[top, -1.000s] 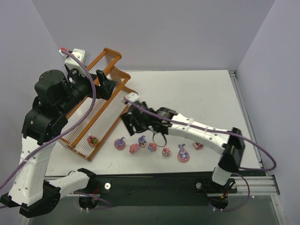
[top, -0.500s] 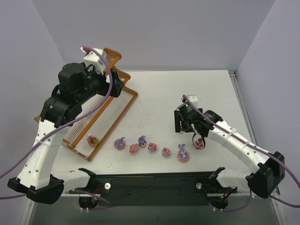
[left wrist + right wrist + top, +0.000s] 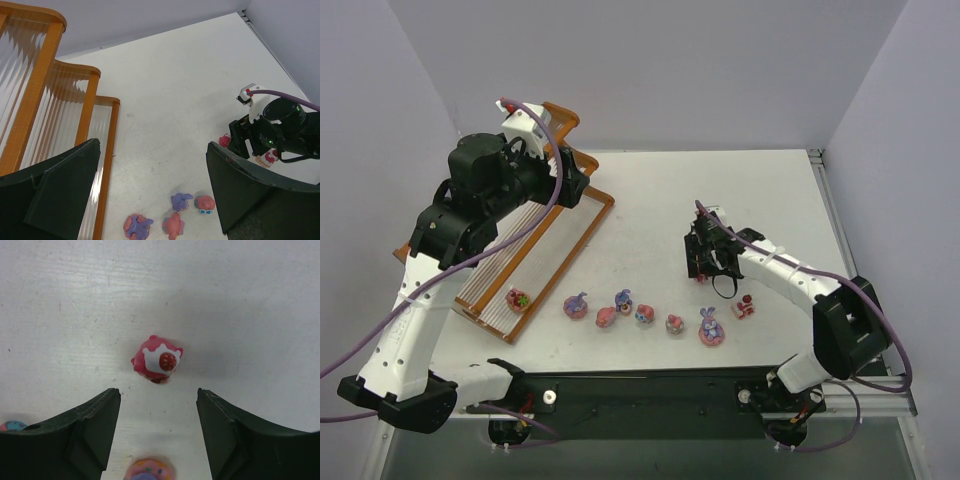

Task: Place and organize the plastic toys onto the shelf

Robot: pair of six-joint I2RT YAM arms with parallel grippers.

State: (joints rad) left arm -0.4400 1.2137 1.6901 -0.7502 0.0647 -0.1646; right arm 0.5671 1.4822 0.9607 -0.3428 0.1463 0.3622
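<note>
The shelf is an orange-brown rack at the left, also in the left wrist view. One pink toy lies on its lowest tier. Several toys lie in a row on the table; some show in the left wrist view. My right gripper is open, low over the table, just short of a red toy with a white top. My left gripper is open and empty, high beside the shelf's right edge.
A pink doughnut-like toy lies near my right jaws. A small white-and-red toy lies to the right of my right gripper. The right arm's purple cable loops over the table. Walls close off the back and both sides.
My right arm has pulled back from the shelf's front edge to the right and come down over the red toy. My left arm has shifted slightly beside the shelf, then held.
</note>
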